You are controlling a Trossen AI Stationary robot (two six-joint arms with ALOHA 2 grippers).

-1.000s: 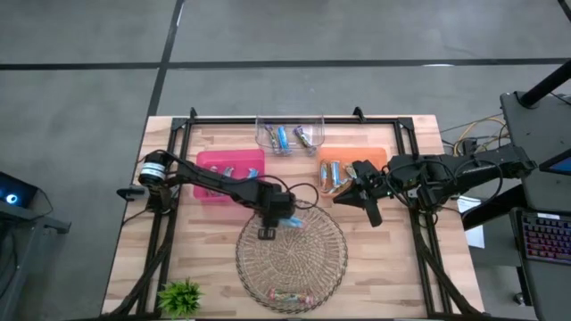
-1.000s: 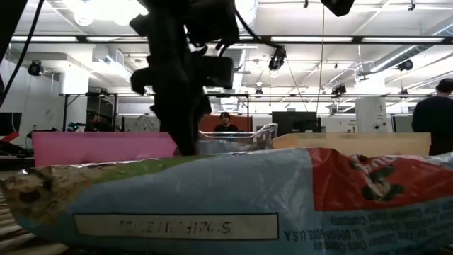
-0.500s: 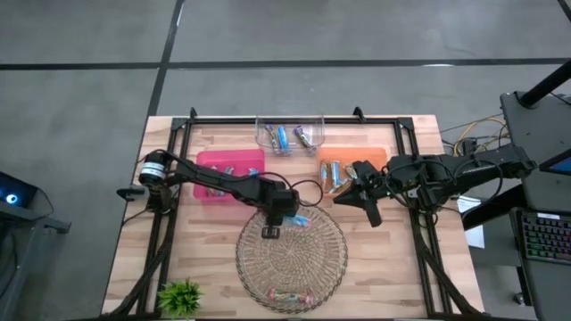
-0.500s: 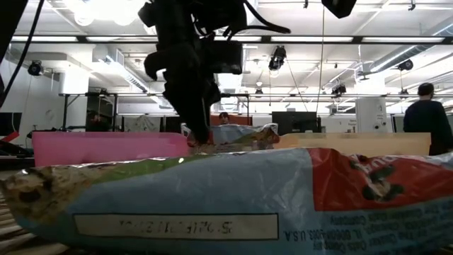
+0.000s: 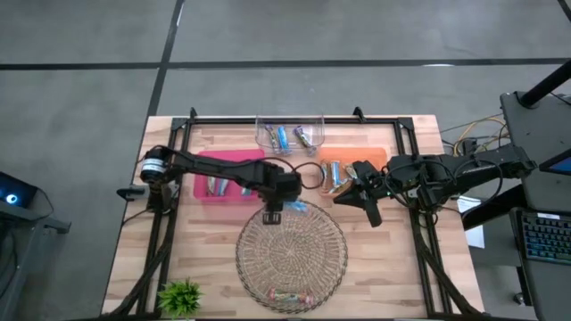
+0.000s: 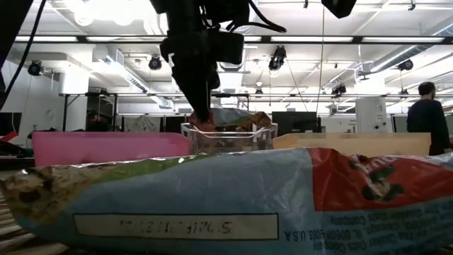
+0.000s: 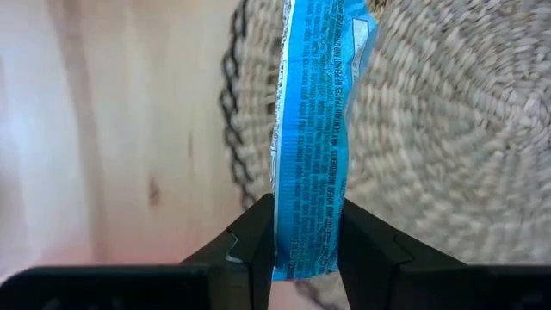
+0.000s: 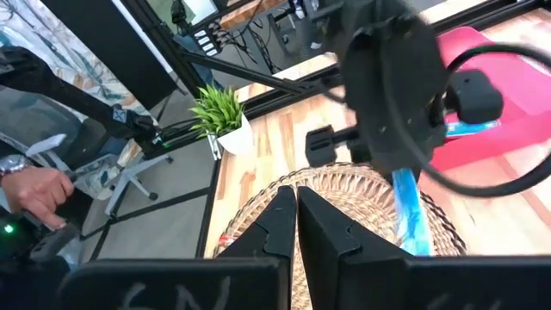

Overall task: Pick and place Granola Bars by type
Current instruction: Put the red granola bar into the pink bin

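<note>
left gripper [image 7: 306,237] is pinching a blue granola bar [image 7: 314,129] by one end, long axis roughly level over the wicker mat's [image 5: 291,254] far edge, trays just beyond.

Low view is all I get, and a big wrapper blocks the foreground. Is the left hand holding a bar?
Observer: Yes. The left wrist view shows the left hand shut on one end of a blue bar.
Operator: Where over the table?
Observer: In the high view it is above the far rim of the round woven mat, near the pink tray.
Operator: Right hand?
Observer: The right hand is shut and empty, hanging by the orange tray.
</note>
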